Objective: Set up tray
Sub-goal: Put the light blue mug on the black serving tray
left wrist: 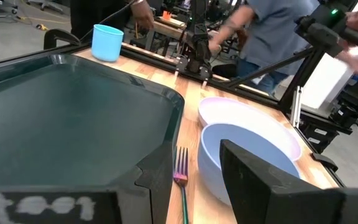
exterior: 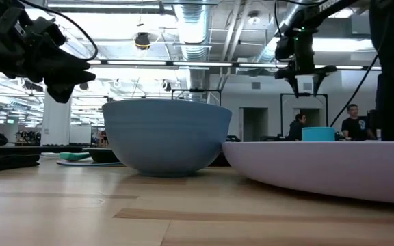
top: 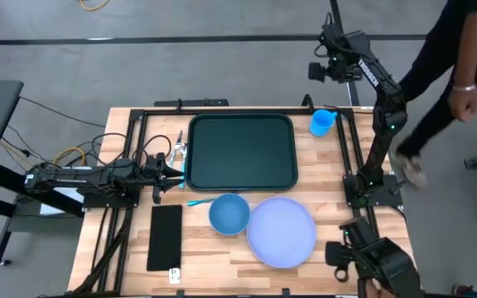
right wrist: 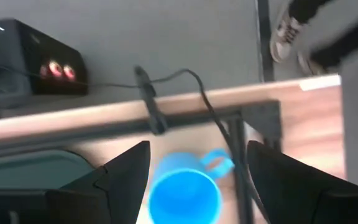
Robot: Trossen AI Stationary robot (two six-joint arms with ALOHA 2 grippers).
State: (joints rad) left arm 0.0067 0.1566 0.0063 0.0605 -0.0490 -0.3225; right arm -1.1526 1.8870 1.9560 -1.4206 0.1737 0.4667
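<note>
Tray (top: pixel 241 152) lies empty at table centre-far, nothing loaded yet. Bowl (top: pixel 228 213), plate (top: pixel 281 232) and fork (left wrist: pixel 180 177) are staged just near of it.

Left gripper (top: pixel 166 172) hangs at the tray's left edge, jaws part open, holding nothing.

Right gripper (right wrist: pixel 194 186), jaws wide and empty, hangs above and just past the cup (right wrist: pixel 185 190), probably lining up a pick.

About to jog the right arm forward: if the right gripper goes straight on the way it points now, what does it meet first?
Most likely the table's far edge or the rail along it, still some way below: the blue cup sits nearer than the right gripper's line. Depth is hard to judge.
</note>
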